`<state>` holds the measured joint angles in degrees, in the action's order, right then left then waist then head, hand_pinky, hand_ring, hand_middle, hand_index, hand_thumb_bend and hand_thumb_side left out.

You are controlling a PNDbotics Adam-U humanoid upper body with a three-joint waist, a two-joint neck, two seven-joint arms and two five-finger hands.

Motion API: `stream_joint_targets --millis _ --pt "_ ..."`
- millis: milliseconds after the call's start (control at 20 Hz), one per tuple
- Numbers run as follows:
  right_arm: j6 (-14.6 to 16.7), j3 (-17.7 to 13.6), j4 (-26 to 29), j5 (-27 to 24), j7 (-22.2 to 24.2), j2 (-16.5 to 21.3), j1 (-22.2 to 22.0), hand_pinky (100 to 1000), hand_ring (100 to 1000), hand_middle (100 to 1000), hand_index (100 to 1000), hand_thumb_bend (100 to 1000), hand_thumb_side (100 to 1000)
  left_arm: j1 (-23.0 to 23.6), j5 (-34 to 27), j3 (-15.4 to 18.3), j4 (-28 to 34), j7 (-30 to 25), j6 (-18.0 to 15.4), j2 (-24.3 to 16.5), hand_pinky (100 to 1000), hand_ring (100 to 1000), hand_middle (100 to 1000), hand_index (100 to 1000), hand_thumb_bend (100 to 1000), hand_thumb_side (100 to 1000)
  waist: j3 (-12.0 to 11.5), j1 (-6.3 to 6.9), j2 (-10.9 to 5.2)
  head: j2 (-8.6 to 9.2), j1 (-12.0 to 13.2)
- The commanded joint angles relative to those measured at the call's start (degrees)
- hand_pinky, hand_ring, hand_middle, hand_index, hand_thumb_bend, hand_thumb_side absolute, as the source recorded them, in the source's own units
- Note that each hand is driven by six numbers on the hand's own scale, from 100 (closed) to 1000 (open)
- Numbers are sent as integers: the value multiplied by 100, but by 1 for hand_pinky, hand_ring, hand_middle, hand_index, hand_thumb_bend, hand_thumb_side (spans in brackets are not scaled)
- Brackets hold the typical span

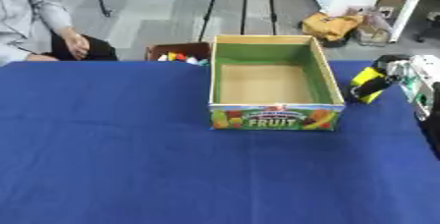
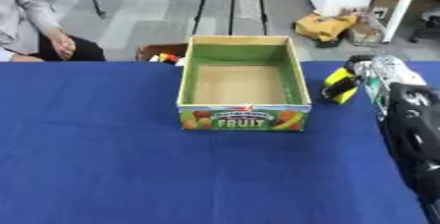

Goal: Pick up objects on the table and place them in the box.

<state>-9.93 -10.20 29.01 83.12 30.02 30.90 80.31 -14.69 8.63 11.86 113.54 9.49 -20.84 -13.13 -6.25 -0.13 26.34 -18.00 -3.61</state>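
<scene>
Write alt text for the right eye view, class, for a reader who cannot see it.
The robot's right hand holds a yellow object above the blue table, just right of an open, empty cardboard fruit box with green inner walls. The left hand does not show.

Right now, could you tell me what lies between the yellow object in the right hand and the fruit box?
Only a narrow strip of bare blue tablecloth separates the yellow object from the fruit box; the right eye view shows it best.
</scene>
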Motion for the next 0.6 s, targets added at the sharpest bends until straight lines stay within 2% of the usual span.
stream_joint_targets --millis 50,600 --pt "-9 3 73 8 -123 91 99 929 807 659 798 100 574 -34 -11 36 105 13 23 -56 589 635 672 929 100 890 16 -8 -203 31 9" --pt "-65 -9 104 42 -388 84 103 901 779 599 752 100 637 -30 -47 50 105 27 57 -87 587 637 674 929 100 889 65 -56 -324 -82 75"
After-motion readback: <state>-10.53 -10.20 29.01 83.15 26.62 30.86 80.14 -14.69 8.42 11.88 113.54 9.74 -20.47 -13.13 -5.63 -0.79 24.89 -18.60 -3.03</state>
